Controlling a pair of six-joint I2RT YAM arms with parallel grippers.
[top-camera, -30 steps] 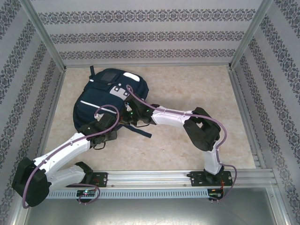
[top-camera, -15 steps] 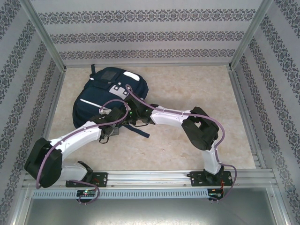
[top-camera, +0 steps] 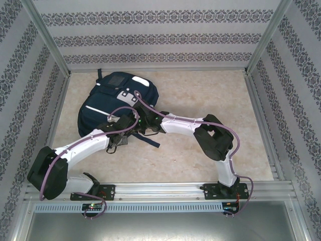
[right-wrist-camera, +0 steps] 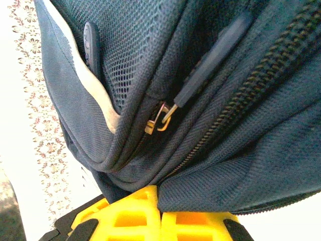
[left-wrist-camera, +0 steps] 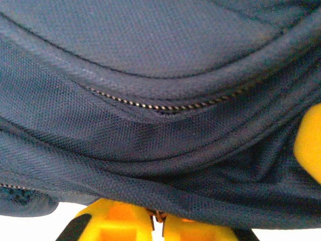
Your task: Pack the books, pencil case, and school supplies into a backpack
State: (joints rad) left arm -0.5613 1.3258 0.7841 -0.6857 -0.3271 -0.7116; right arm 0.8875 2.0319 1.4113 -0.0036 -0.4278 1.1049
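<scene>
Large navy blue woven-fabric backpack (top-camera: 108,105), rounded outline, lying flat on the beige marbled tabletop (top-camera: 200,95), far left part of it. Pale grey patches (top-camera: 124,95) near the backpack's upper right; thin white stripe across its face. A dark flat strap (top-camera: 150,140) trails off the backpack's near edge.

Left gripper (top-camera: 119,134) at the backpack's near edge; right gripper (top-camera: 136,125) just beside it on the backpack's near right edge, the two close together.

Left wrist view: left gripper (left-wrist-camera: 156,221), moulded yellow plastic fingers (left-wrist-camera: 115,223) pressed fully together under the backpack's lowest fold, pinching it; a speck of brass-coloured metal sits in the seam between them. Above, tight-weave nylon in soft rolled ridges, and a fine brass-toothed zipper (left-wrist-camera: 165,106) running in a shallow curve, closed along the stretch seen.

Right wrist view: right gripper (right-wrist-camera: 159,201), same ribbed yellow fingers (right-wrist-camera: 128,213), closed tight on a fold of the backpack's fabric that bunches upward from the pinch. Just above the pinch, a brass zipper slider (right-wrist-camera: 159,119) with a long navy pull tab (right-wrist-camera: 215,60). Open-weave mesh panel (right-wrist-camera: 135,45) to its left, edged by pale piping (right-wrist-camera: 95,95); a coarse dark-toothed zipper (right-wrist-camera: 251,95) runs diagonally on the right
</scene>
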